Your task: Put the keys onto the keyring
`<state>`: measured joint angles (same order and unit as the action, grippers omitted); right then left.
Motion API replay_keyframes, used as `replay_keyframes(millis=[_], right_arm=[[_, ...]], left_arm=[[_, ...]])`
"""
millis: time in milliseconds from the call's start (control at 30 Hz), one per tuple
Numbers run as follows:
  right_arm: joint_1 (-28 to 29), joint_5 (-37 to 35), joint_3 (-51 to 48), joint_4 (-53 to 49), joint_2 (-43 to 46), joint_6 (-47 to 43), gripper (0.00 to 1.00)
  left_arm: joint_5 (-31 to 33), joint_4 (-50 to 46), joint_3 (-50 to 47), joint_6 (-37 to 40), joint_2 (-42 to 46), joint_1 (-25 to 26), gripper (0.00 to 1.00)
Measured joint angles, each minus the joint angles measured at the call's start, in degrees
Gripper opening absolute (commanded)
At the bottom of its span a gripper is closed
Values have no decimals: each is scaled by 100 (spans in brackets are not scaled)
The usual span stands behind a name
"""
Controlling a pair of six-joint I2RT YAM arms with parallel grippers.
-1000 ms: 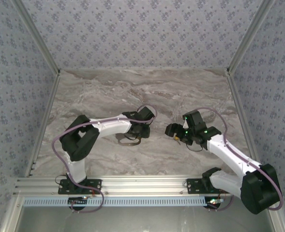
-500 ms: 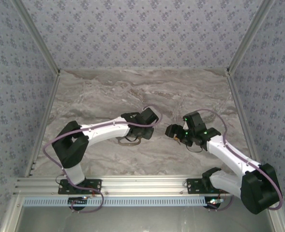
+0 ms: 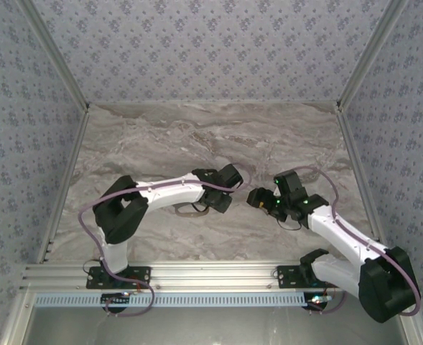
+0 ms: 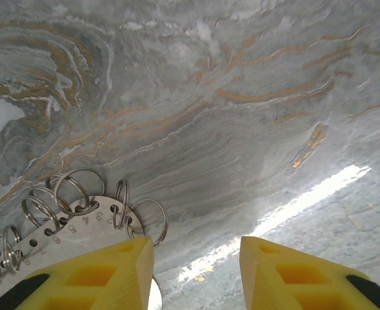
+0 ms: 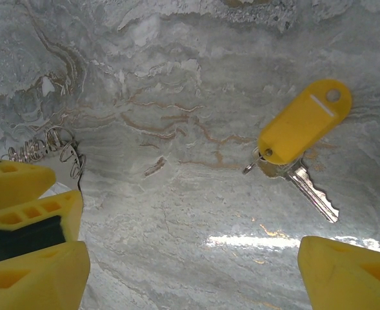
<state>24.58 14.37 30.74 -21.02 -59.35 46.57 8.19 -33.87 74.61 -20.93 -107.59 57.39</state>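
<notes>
The big grey marble table (image 3: 161, 144) fills the floor of the box. The left arm (image 3: 168, 190) and the right arm (image 3: 340, 230) both reach in to the middle of the table, and their ends are near each other.

The left gripper (image 4: 196, 248) is low over the table. Its two yellow fingers (image 4: 99, 274) are apart, and there is just bare marble in the gap, so it is not holding a thing. The right gripper (image 5: 193, 252) has its yellow fingers spread very wide, and it holds nothing too.

The keyring (image 4: 86, 223) lies flat on the table. It is a thin silver plate with little holes and numbers, and many small wire rings (image 4: 80, 187) hang from its edge. The left gripper's left finger sits over one edge of the plate.

The key (image 5: 304, 188) lies on the table in front of the right gripper, well apart from the keyring. It is small and silver, and a yellow tag (image 5: 302, 123) is joined to its head.
</notes>
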Motion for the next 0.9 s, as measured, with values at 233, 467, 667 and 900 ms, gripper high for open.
replay_keyframes(millis=[233, 467, 667, 900], right_arm=[[9, -24, -20, -17, 109, 61, 86], [9, -24, -61, -15, 107, 61, 86], [9, -24, -61, -13, 107, 63, 86], [9, -22, -61, -11, 79, 63, 86]], left_arm=[[20, -109, 68, 201, -74, 0, 38], [24, -111, 177, 356, -267, 0, 36], [90, -109, 177, 439, -334, 0, 36], [262, -107, 177, 487, -369, 0, 35]])
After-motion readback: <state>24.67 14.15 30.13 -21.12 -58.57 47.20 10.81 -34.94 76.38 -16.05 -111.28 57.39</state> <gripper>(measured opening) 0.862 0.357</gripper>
